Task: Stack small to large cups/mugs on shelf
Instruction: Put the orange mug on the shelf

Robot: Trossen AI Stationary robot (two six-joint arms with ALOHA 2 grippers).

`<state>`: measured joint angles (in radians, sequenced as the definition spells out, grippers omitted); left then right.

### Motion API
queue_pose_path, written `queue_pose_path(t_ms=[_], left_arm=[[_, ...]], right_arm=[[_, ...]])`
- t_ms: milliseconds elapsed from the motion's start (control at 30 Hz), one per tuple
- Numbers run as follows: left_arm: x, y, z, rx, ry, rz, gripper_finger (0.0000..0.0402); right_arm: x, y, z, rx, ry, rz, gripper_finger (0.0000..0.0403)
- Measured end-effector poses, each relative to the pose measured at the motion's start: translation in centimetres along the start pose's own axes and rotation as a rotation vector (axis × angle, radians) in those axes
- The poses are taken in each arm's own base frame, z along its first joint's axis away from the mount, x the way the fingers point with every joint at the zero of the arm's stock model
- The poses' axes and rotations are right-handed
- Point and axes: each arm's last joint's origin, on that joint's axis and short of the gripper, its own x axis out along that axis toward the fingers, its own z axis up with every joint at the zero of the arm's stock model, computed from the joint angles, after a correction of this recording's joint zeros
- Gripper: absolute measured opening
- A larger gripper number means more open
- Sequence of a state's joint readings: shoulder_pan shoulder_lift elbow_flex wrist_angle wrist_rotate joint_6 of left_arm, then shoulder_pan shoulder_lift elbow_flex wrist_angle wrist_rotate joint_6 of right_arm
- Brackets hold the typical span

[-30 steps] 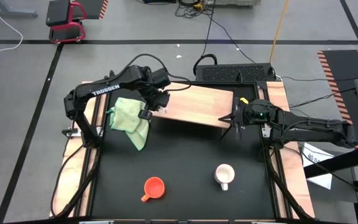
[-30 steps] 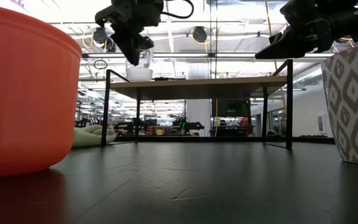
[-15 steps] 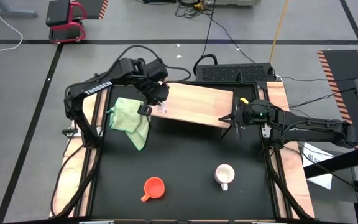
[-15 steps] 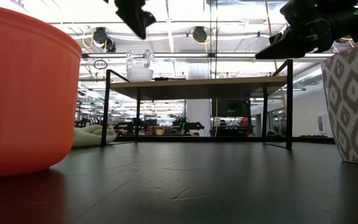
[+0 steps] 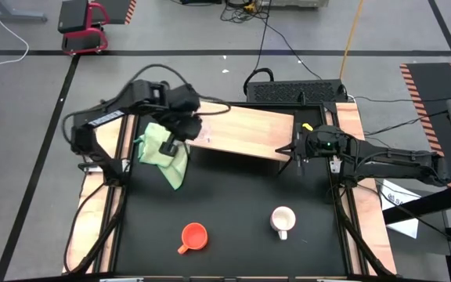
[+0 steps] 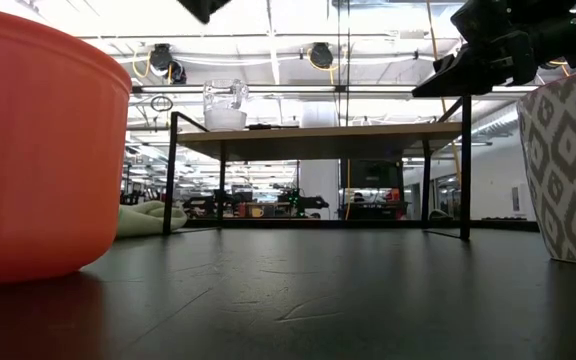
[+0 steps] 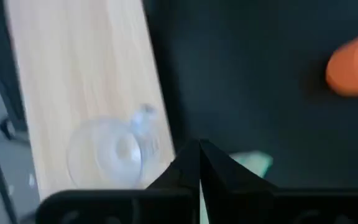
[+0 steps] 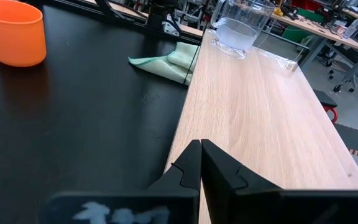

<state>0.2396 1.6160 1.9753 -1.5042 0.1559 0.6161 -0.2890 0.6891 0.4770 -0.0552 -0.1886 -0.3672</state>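
Note:
The clear glass cup point(image 7: 112, 151) stands upright on its base at the left end of the wooden shelf point(image 5: 245, 130). It also shows in the low view point(image 6: 225, 104) and the right wrist view point(image 8: 237, 23). My left gripper point(image 7: 199, 157) is shut and empty, raised above the green cloth point(image 5: 163, 150) beside that shelf end. The orange mug point(image 5: 194, 236) and the white mug point(image 5: 283, 221) stand on the black tabletop near its front edge. My right gripper point(image 8: 201, 155) is shut and empty, hovering at the shelf's right end.
The shelf stands on thin dark legs point(image 6: 172, 170) with open room beneath it. The green cloth point(image 8: 166, 59) lies crumpled on the table at the shelf's left end. A black box point(image 5: 296, 92) sits behind the shelf. Bare black tabletop point(image 5: 233, 196) lies between shelf and mugs.
My left gripper has let go of the glass cup, risen well above it and drawn back toward the table's left edge, over the green cloth. The glass cup stays upright on the shelf's left end.

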Motion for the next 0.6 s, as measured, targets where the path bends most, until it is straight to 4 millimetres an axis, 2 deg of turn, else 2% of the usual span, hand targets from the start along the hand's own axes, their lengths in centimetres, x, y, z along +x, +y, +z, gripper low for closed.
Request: queue_pose_path(t_ms=[133,233,467,600], left_arm=[[-2.4,-1.4,-1.0,0.029,-0.213,0.005,0.0002],[-3.1,-2.7,-2.4,0.037,-0.317,0.035,0.0001],[-1.1,-4.9,-6.2,-0.042,-0.397,0.059,0.0001],[0.8,-6.2,-8.0,-0.060,-0.479,-0.006,0.0001]], right_arm=[[0.0,0.0,0.0,0.005,0.000,0.003,0.0000],[0.0,0.1,0.0,0.005,-0.006,0.019,0.0000],[0.0,0.1,0.1,0.003,-0.022,0.048,0.0000],[0.0,0.1,0.1,0.001,-0.023,0.048,0.0000]])
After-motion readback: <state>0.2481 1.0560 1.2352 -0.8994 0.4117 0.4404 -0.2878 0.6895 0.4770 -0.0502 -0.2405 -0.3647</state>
